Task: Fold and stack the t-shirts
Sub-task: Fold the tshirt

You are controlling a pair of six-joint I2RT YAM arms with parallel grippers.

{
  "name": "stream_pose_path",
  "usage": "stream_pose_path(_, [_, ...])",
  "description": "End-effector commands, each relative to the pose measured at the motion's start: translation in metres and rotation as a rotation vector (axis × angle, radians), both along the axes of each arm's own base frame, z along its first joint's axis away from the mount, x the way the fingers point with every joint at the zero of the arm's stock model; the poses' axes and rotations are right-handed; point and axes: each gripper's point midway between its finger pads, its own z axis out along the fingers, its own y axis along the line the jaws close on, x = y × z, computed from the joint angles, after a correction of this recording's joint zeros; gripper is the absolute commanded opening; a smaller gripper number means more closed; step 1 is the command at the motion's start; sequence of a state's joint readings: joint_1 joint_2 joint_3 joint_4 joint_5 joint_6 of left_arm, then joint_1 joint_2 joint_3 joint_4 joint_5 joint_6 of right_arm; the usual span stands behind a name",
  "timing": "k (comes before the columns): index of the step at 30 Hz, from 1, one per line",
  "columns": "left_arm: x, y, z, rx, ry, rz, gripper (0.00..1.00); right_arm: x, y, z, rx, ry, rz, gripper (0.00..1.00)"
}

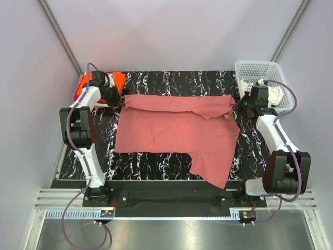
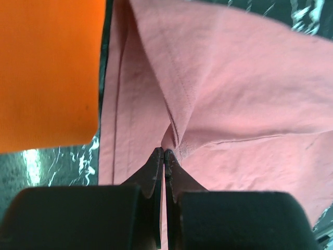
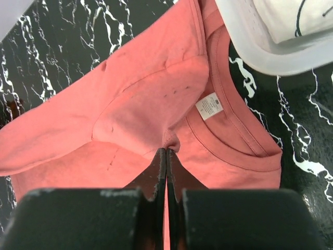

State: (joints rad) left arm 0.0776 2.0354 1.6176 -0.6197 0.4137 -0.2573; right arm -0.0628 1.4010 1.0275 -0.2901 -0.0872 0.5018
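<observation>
Inspected mid-fold. Found the rose-red t-shirt [image 1: 177,133] spread across the black marbled table [image 1: 171,78], far edge already turned over toward the near side, one lower corner trailing toward the near edge. Found the left gripper [image 2: 164,152] closed tight on a small pucker of that cloth at its far left corner, just beside the orange t-shirt [image 2: 47,73]. Found the right gripper [image 3: 166,151] likewise clamped on a pinch of cloth close to the collar and label, just beside the white mesh basket [image 3: 244,47] holding a white printed t-shirt [image 3: 281,21]. Judged as a two-handed fold under way, with stacking not yet reached. Risks noted:
- thin bites on both sides, liable to slip free under any uneven pull
- possibly only the top layer caught, leaving the under layer behind and skewing the fold
- dragging of the left corner over the orange t-shirt, disturbing it
- snagging of the right side on the basket rim

Recommend lifting both ends level and at equal pace.
</observation>
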Motion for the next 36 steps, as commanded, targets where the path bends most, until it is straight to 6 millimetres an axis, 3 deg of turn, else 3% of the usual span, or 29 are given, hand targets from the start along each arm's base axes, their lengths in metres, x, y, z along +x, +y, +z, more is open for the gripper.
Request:
stream_pose_path(1, [-0.012,0.007,0.012,0.06,-0.008,-0.002,0.0,-0.016,-0.006,-0.013,-0.028,0.043,-0.017,0.0])
stream_pose_path(9, [-0.021,0.015,-0.001,0.155,0.033,0.007,0.0,-0.026,-0.011,-0.026,-0.047,0.081,-0.035,0.0])
stream_pose_path(13, [-0.015,0.019,-0.005,0.191,0.036,0.021,0.0,-0.029,-0.003,-0.028,-0.012,0.085,-0.006,0.0])
stream_pose_path(15, [-0.013,0.02,-0.011,0.214,0.045,0.021,0.06,-0.03,0.006,-0.027,0.021,0.083,0.028,0.0])
stream_pose_path(20, [0.003,0.029,-0.007,0.259,0.021,0.062,0.05,-0.039,0.013,-0.03,0.056,0.09,0.044,0.0])
stream_pose_path(24, [0.01,0.026,-0.01,0.242,0.014,0.066,0.11,-0.051,0.019,-0.048,0.095,0.138,0.047,0.0])
stream_pose_path(26, [0.007,0.019,-0.013,0.212,0.022,0.035,0.13,-0.057,0.026,-0.058,0.137,0.162,0.054,0.0])
stream_pose_path(30, [-0.004,0.025,-0.011,0.242,0.041,0.061,0.2,-0.063,0.03,-0.068,0.17,0.182,0.05,0.0])
stream_pose_path(33, [-0.008,0.018,0.003,0.228,0.028,0.038,0.22,-0.065,0.018,-0.072,0.132,0.191,-0.016,0.11])
stream_pose_path(34, [-0.01,0.015,0.007,0.233,0.021,0.023,0.22,-0.068,0.015,-0.071,0.117,0.211,-0.036,0.21])
stream_pose_path(36, [-0.013,-0.001,0.024,0.243,-0.02,-0.008,0.25,-0.067,0.004,-0.065,0.08,0.216,-0.089,0.29])
